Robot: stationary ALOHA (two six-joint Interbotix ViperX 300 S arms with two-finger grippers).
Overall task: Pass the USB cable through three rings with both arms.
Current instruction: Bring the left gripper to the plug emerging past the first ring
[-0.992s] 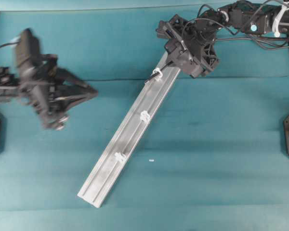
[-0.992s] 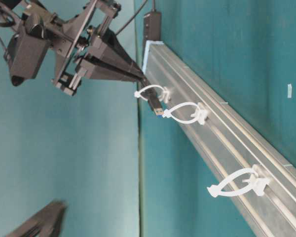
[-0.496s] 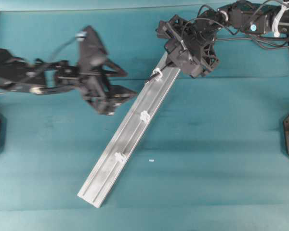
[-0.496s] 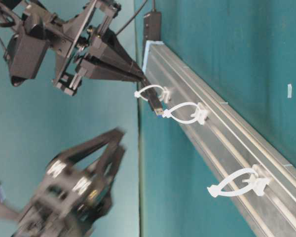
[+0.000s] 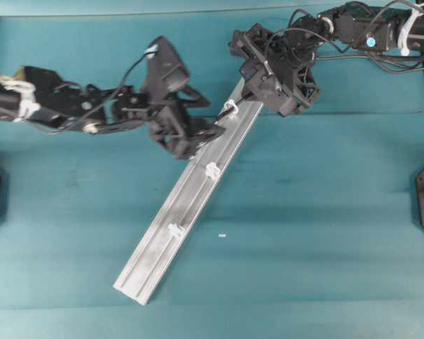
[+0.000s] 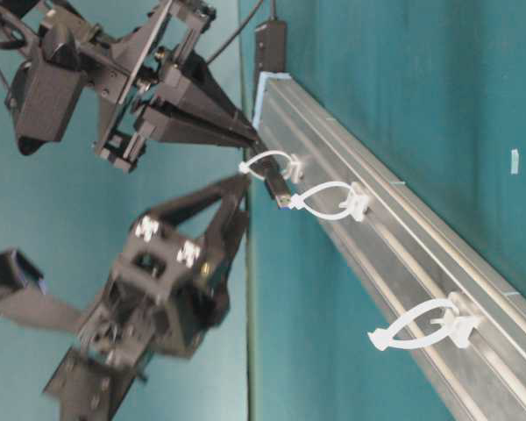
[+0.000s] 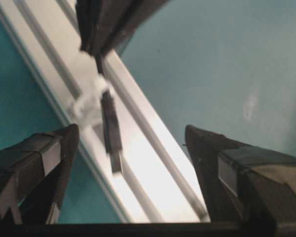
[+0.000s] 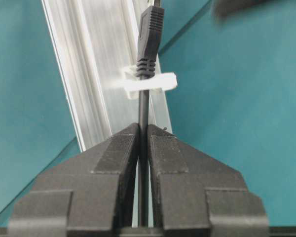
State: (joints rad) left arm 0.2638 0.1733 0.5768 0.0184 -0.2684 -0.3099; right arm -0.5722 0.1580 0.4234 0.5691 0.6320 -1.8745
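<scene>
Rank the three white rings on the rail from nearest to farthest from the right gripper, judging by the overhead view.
1. Top ring, just beside the right gripper, the USB cable through it.
2. Middle ring, mid-rail.
3. Bottom ring, toward the rail's lower-left end.

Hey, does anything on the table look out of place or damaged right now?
Nothing looks damaged. The only stray item is a tiny white scrap on the cloth beside the rail. The three rings sit in line, and the USB cable plug pokes through the first.

Black arms (image 5: 71,106), white cable ties (image 5: 25,99)
</scene>
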